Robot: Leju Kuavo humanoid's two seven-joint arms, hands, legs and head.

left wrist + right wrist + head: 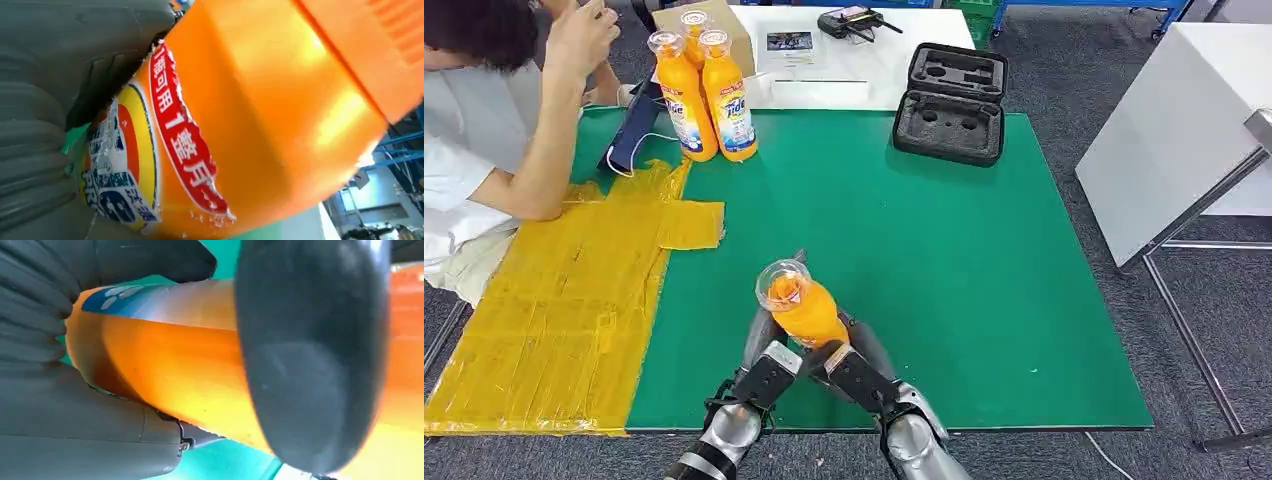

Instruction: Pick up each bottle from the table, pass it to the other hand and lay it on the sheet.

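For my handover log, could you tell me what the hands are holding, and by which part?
Both the left hand and right hand grip one orange bottle, the left by its middle and the right by its lower body, cap upward.

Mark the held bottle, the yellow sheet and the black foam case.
held bottle (804,312): head view, orange body.
yellow sheet (554,310): head view, bare middle.
black foam case (950,125): head view, lower half's foam.

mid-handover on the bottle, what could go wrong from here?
1. The left hand is on the bottle's middle and the right hand is on the bottle low down, its capped end up and free; if one lets go early it may tip out.
2. A person's arm rests at the far end of the yellow sheet, so laying it there risks contact.
3. The other bottles stand close beside that end and could be knocked.
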